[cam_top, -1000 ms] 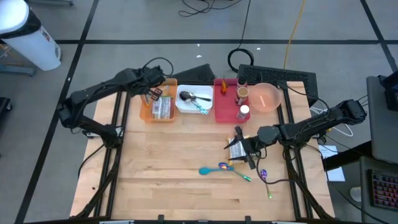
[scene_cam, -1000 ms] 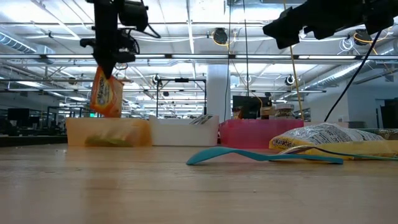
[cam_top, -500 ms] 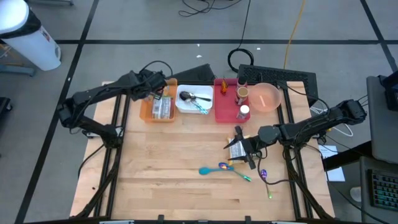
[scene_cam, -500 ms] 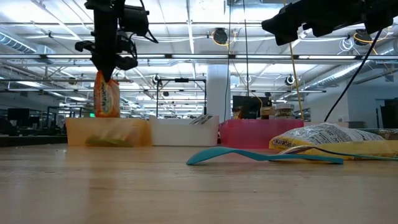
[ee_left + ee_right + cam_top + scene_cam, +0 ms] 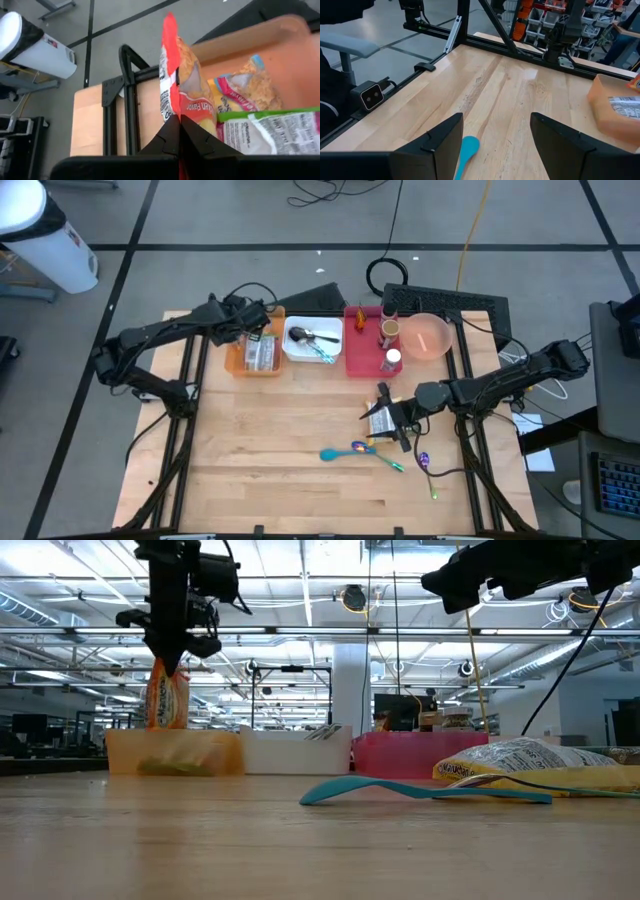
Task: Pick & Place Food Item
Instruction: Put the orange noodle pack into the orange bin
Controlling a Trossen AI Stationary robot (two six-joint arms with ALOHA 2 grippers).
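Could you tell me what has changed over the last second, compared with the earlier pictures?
The left tool, still shut on the orange snack packet, stayed over the orange bin and turned the packet edge-on. The right tool stayed open above the yellow-and-white packet.

I'm seeing an orange crinkled snack packet with a red top edge (image 5: 182, 85) hanging over the orange plastic bin (image 5: 236, 361), where a pink-and-yellow packet (image 5: 243, 90) and a white one with a green stripe (image 5: 280, 131) are lying. Beside it are showing a white bin (image 5: 296, 350) and a red tray (image 5: 360, 360). A turquoise plastic spoon (image 5: 336, 453) is resting on the pale wooden table (image 5: 270, 470).
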